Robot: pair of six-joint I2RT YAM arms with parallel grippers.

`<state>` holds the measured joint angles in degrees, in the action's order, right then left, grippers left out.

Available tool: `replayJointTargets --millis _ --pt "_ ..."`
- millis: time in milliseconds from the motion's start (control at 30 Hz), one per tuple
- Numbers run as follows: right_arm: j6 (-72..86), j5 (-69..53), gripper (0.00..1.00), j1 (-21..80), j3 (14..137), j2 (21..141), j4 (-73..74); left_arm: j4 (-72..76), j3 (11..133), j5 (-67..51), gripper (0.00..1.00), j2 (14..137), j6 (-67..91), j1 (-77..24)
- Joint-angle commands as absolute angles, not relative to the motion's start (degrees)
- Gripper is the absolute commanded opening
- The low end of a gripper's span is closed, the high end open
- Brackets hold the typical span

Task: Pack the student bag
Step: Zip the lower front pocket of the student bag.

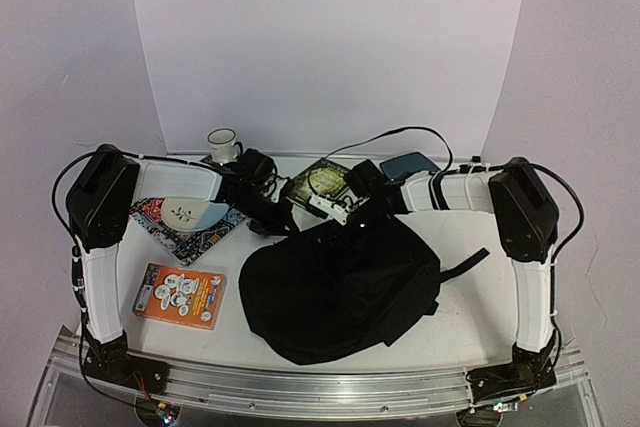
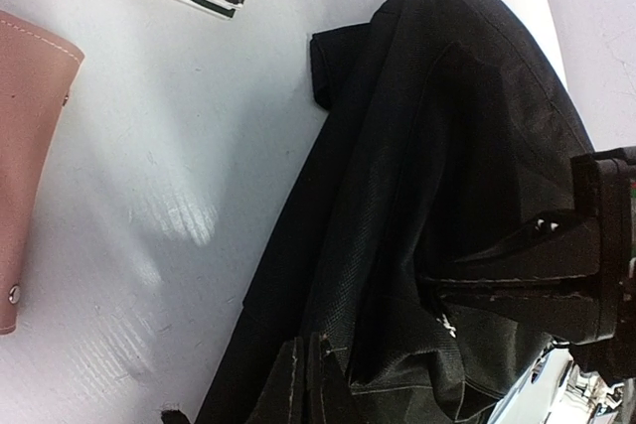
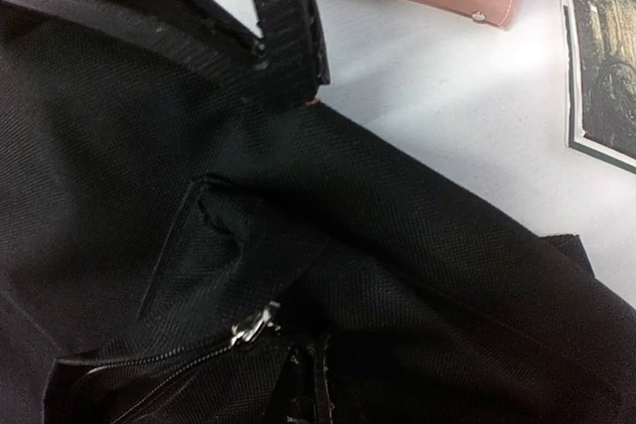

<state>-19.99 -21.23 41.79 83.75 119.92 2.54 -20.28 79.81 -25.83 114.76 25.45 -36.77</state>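
Student bag (image 1: pixel 340 287) | far edge under right hand (image 3: pixel 293 76) | left hand (image 2: pixel 432 285) seemingly pinching fabric

The student bag (image 1: pixel 340 287) is a large, floppy backpack of black woven fabric, by far the biggest item on the white table. It lies slumped and flattened at the table's middle, slightly toward the right, with its rounded end toward the near edge. A black shoulder strap (image 1: pixel 462 265) trails out from its right side onto the tabletop. Up close the cloth is creased into soft folds, and a zipper line with a small metal zipper pull (image 3: pixel 253 327) runs across one panel.
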Motion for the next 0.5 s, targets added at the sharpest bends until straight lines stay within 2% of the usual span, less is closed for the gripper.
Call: replayJointTargets --millis 0,467 --pt "-18.91 -21.44 0.00 42.78 82.51 112.51 7.81 -21.23 81.74 -22.29 0.00 112.96 25.36 -35.44" --pt "-12.01 -12.51 0.00 50.11 74.17 103.78 12.04 -21.25 81.51 -19.98 0.00 112.46 28.26 -32.26"
